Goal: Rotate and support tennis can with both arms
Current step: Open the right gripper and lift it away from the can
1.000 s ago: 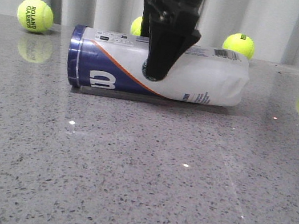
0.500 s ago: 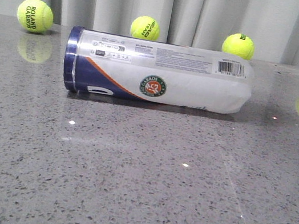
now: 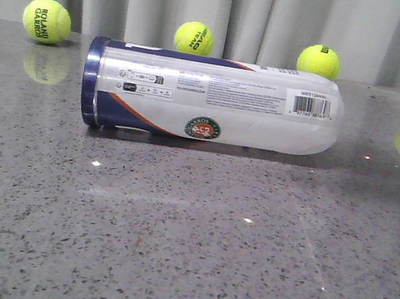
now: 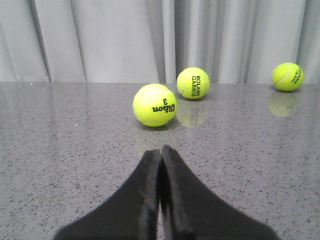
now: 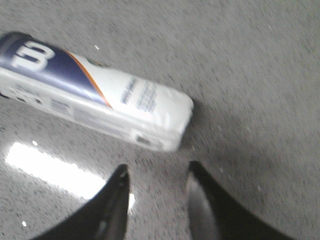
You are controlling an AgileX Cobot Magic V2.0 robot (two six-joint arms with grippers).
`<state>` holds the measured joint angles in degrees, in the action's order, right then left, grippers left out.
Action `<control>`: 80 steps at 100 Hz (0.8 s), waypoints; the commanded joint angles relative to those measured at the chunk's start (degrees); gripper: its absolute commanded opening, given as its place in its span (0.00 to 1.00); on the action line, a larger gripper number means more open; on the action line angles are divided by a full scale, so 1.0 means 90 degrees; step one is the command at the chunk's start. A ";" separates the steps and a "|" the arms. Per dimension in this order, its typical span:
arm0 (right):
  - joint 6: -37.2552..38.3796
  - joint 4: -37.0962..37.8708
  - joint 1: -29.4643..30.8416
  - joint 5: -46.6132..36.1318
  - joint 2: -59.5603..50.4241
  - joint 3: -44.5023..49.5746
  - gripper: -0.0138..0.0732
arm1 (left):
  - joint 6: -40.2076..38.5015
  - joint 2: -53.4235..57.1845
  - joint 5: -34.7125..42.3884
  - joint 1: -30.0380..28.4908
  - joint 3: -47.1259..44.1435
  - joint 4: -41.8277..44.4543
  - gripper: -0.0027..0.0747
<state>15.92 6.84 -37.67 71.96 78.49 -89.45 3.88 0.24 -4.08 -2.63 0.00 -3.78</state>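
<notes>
Speckled grey stone table (image 3: 166, 252), open room along the near edge. The tennis can (image 3: 208, 101) lies on its side near the far edge, barcode up, not held. Balls behind read ROLAND GARROS (image 3: 47, 20) and HEAD (image 3: 195, 38). Left pincer (image 4: 161, 152) pressed closed, empty; right pincer (image 5: 156, 180) spread apart above the can.

The right gripper (image 5: 155, 182) has left the front view — the tennis can (image 3: 208, 101) has rolled, emblem (image 3: 202, 127) lower.

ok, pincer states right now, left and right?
Left pincer: closed, empty.
Right pincer: open, holding nothing, above the table, clear of the tennis can.
</notes>
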 commanded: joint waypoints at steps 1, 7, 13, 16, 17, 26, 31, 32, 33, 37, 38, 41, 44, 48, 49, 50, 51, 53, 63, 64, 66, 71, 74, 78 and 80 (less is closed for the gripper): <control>0.0280 0.0282 0.0020 -0.0077 -0.0616 0.0355 0.35 | -0.0064 0.0205 0.0504 -0.0018 -0.0279 0.0000 0.01; 0.0398 0.0283 0.0020 -0.0346 -0.0904 0.0734 0.29 | -0.0064 0.0205 0.0504 -0.0018 -0.0279 0.0000 0.01; 0.0432 0.0283 0.0020 -0.0653 -0.1241 0.1155 0.23 | -0.0064 0.0205 0.0504 -0.0018 -0.0279 0.0000 0.01; 0.0438 0.0283 0.0020 -0.0782 -0.1388 0.1339 0.21 | -0.0064 0.0205 0.0504 -0.0018 -0.0279 0.0000 0.01; 0.0434 0.0283 0.0020 -0.0846 -0.1463 0.1432 0.20 | -0.0064 0.0205 0.0504 -0.0018 -0.0279 0.0000 0.01; 0.0453 0.0283 0.0020 -0.1276 -0.1967 0.1993 0.16 | -0.0064 0.0205 0.0504 -0.0018 -0.0279 0.0000 0.01; 0.0453 0.0283 0.0020 -0.1517 -0.2256 0.2383 0.15 | -0.0064 0.0205 0.0504 -0.0018 -0.0279 0.0000 0.01; 0.0453 0.0283 0.0020 -0.1550 -0.2298 0.2432 0.15 | -0.0064 0.0205 0.0504 -0.0018 -0.0279 0.0000 0.01; 0.0453 0.0283 0.0020 -0.1622 -0.2381 0.2481 0.15 | -0.0064 0.0205 0.0504 -0.0018 -0.0279 0.0000 0.01; 0.0453 0.0283 0.0020 -0.1807 -0.2597 0.2784 0.15 | -0.0064 0.0205 0.0504 -0.0018 -0.0279 0.0000 0.01; 0.0453 0.0283 0.0020 -0.1878 -0.2686 0.2886 0.15 | -0.0064 0.0205 0.0504 -0.0018 -0.0279 0.0000 0.01; 0.0453 0.0283 0.0020 -0.2024 -0.2871 0.3088 0.15 | -0.0064 0.0205 0.0530 -0.0018 -0.0279 0.0000 0.01; 0.0453 0.0283 0.0020 -0.2184 -0.3058 0.3298 0.15 | -0.0064 0.0205 0.0531 -0.0018 -0.0279 0.0000 0.01; 0.0453 0.0283 0.0020 -0.2431 -0.3326 0.3615 0.15 | -0.0064 0.0205 0.0531 -0.0018 -0.0279 0.0000 0.01; 0.0453 0.0283 0.0020 -0.2471 -0.3371 0.3669 0.15 | -0.0064 0.0205 0.0531 -0.0018 -0.0279 0.0000 0.01; 0.0453 0.0283 0.0020 -0.2553 -0.3470 0.3775 0.15 | -0.0064 0.0205 0.0531 -0.0018 -0.0279 0.0000 0.01; 0.0453 0.0283 0.0020 -0.2590 -0.3524 0.3828 0.15 | -0.0064 0.0205 0.0546 -0.0018 -0.0279 0.0000 0.01; 0.0453 0.0283 0.0020 -0.2692 -0.3683 0.3987 0.15 | -0.0064 0.0205 0.0564 -0.0018 -0.0279 0.0015 0.01; 0.0453 0.0283 0.0020 -0.3112 -0.4426 0.4686 0.15 | -0.0064 0.0205 0.0615 -0.0018 -0.0279 0.0015 0.01; 0.0453 0.0283 0.0020 -0.3164 -0.4534 0.4777 0.15 | -0.0064 0.0205 0.0631 -0.0018 -0.0279 0.0015 0.01; 0.0453 0.0283 0.0020 -0.3250 -0.4695 0.4915 0.15 | -0.0064 0.0205 0.0645 -0.0018 -0.0279 0.0015 0.01; 0.0453 0.0283 0.0020 -0.3428 -0.5069 0.5218 0.15 | -0.0064 0.0205 0.0699 -0.0018 -0.0279 0.0015 0.01; 0.0453 0.0283 0.0020 -0.3512 -0.5278 0.5377 0.15 | -0.0064 0.0205 0.0698 -0.0018 -0.0267 0.0015 0.01; 0.0453 0.0283 0.0020 -0.3634 -0.5582 0.5608 0.15 | -0.0064 0.0205 0.0698 -0.0018 -0.0241 0.0015 0.01; 0.0453 0.0283 0.0020 -0.3685 -0.5726 0.5717 0.15 | -0.0064 0.0205 0.0698 -0.0018 -0.0241 0.0015 0.01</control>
<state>20.05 8.05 -37.67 45.21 31.08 -40.05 3.88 0.24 -2.96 -2.63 0.00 -3.56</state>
